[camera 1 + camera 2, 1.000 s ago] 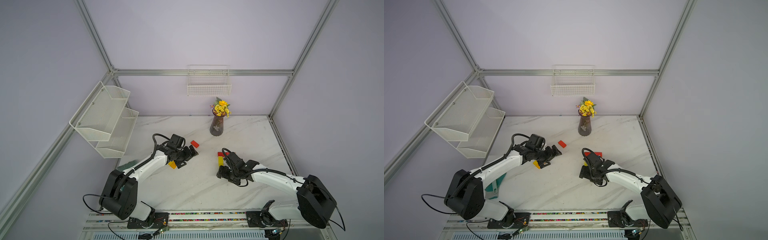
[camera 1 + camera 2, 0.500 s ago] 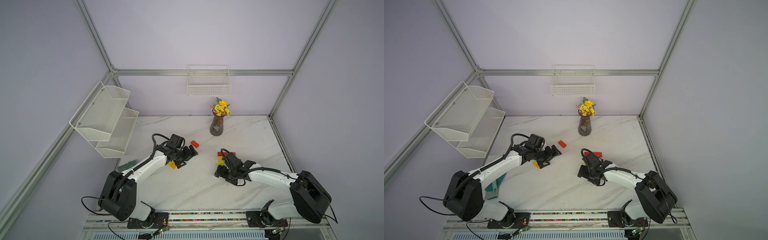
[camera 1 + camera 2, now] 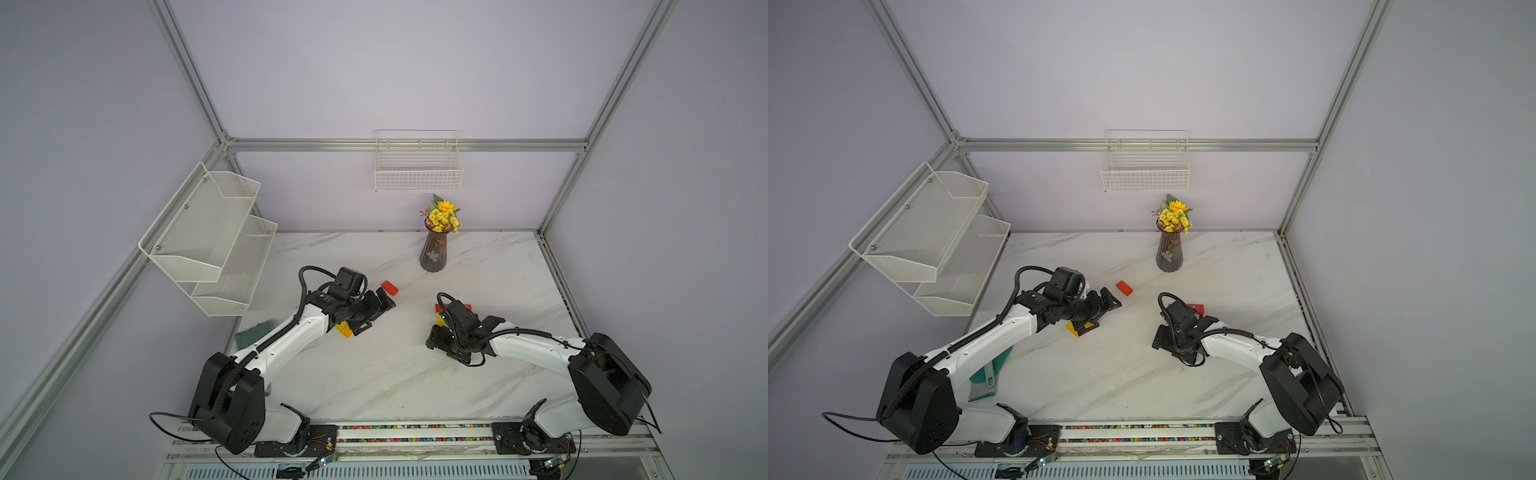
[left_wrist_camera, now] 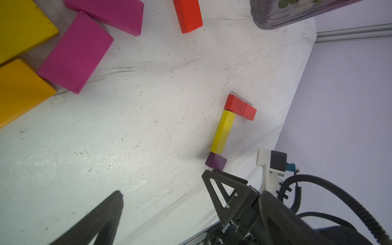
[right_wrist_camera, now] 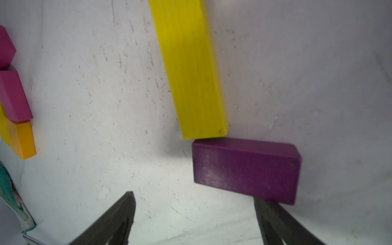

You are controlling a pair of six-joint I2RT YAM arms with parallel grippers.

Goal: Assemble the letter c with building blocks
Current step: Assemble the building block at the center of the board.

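Nearest the front rail, both arms reach out over the marble tabletop (image 3: 374,374). The right gripper (image 5: 193,197) sits low, its fingers (image 5: 118,216) spread wide with nothing between them. One fingertip is right at the near edge of the purple block (image 5: 246,169), though whether it touches cannot be told. The purple block lies flat, and its far long side meets the end of the long yellow block (image 5: 191,74) at one corner. In the left wrist view the long yellow block runs on to a pair of red blocks (image 4: 235,105) set end to end, which turn off across its far end. Together these four pieces form an open bracket on the right half of the tabletop.

The left gripper (image 4: 191,193) hovers over the left-centre of the tabletop, its fingers (image 4: 110,205) fully apart and empty. The loose blocks are crowded together below and beside it: a wide yellow block (image 4: 19,27) against an orange block (image 4: 19,91), then a magenta block (image 4: 76,53) and a second magenta block (image 4: 110,12). A lone red block (image 3: 389,287) lies just beyond the fingertips in both top views.

Farther back, a glass vase (image 3: 434,253) of yellow flowers stands upright near the rear edge. A two-tier white mesh shelf (image 3: 208,237) hangs on the left wall, and a white wire basket (image 3: 417,166) hangs on the back wall.
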